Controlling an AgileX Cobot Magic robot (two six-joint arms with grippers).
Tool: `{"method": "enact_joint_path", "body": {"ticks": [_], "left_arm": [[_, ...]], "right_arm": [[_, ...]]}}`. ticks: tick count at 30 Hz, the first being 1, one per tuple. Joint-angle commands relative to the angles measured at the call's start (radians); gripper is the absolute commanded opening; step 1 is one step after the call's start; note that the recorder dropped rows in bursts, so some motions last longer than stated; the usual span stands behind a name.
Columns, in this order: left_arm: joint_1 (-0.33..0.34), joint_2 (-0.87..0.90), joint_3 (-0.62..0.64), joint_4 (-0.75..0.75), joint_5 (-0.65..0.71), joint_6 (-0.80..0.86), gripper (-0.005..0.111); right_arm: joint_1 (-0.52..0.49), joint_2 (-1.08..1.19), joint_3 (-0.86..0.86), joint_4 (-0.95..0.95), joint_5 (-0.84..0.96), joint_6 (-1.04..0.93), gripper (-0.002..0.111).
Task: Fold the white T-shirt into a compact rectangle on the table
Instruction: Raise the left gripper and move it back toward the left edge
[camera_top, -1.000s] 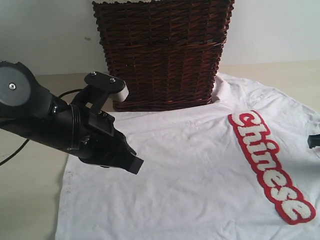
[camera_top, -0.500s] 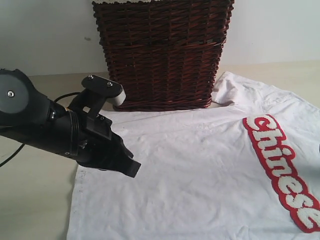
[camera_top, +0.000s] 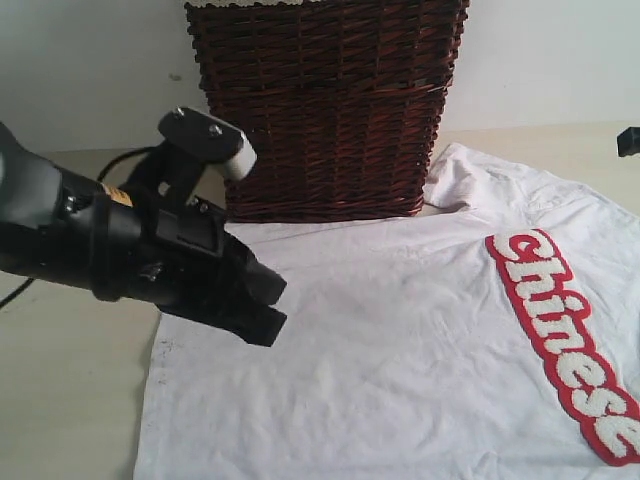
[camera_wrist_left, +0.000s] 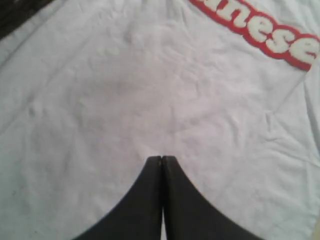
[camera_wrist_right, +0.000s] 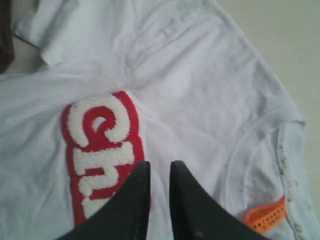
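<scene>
Wicker basket (camera_top: 330, 110) stood at back edge of table (camera_top: 60, 400), contents unseen. White T-shirt (camera_top: 400, 330) lay spread; left gripper (camera_wrist_left: 162, 159) clenched empty, right gripper (camera_wrist_right: 160, 167) slightly parted.

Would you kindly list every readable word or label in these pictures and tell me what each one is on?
"Chinese": fuzzy white lettering outlined in red, running across the white T-shirt.
The orange collar loop: any print on it is too small and blurred to read.
No other text shows.
</scene>
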Motion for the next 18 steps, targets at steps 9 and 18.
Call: {"method": "enact_joint_path", "body": {"ticks": [9, 18], "left_arm": [[-0.004, -0.202, 0.002, 0.217, 0.112, 0.124, 0.059], [-0.004, -0.202, 0.002, 0.555, 0.154, 0.133, 0.105]], "right_arm": [[0.091, -0.025, -0.006, 0.299, 0.077, -0.263, 0.031], [0.172, -0.025, -0.006, 0.299, 0.087, -0.261, 0.031]]}}
